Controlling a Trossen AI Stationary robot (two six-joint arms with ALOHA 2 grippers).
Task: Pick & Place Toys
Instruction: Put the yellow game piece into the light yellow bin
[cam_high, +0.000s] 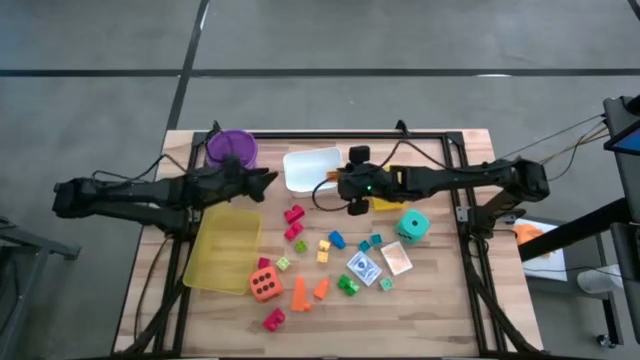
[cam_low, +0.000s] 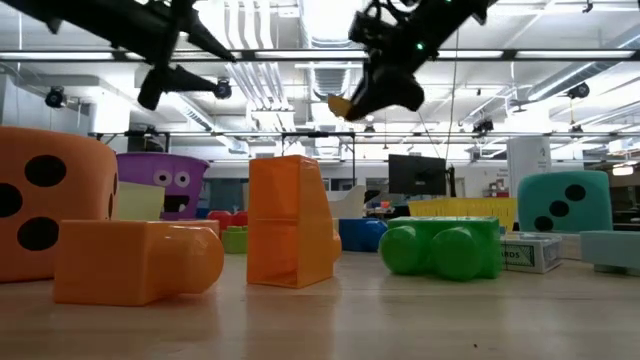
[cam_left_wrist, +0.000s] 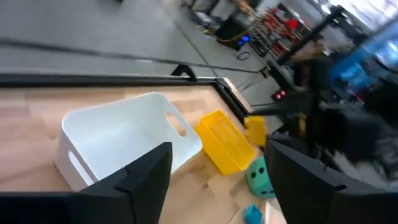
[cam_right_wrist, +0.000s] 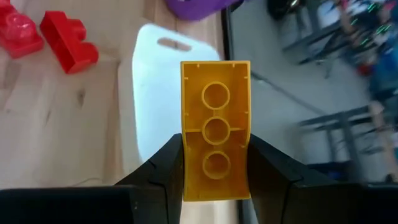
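My right gripper (cam_high: 340, 185) is shut on a yellow block (cam_right_wrist: 216, 118) high above the table, over the right edge of the white tray (cam_high: 310, 168). It also shows in the low view (cam_low: 385, 88), with the block (cam_low: 340, 105) below it. My left gripper (cam_high: 268, 181) is open and empty, just left of the white tray (cam_left_wrist: 118, 140), its fingers wide apart (cam_left_wrist: 217, 155). Loose toys lie on the table's near half: red blocks (cam_high: 293, 218), an orange die (cam_high: 264, 283), a teal die (cam_high: 413, 225), two cards (cam_high: 365, 267) and small blocks. My right gripper pinches the yellow block's two long sides (cam_right_wrist: 186, 162) between its two fingers, at the end nearer the wrist. The block juts out past the fingertips, its hollow underside with three round tubes toward the wrist camera. It is lifted clear of the table.
A purple bowl (cam_high: 232, 148) stands at the far left corner. A yellow tray (cam_high: 225, 245) lies near the left edge, and another yellow tray (cam_high: 390, 202) lies under my right arm. A black frame (cam_high: 330, 135) runs along the table's far edge.
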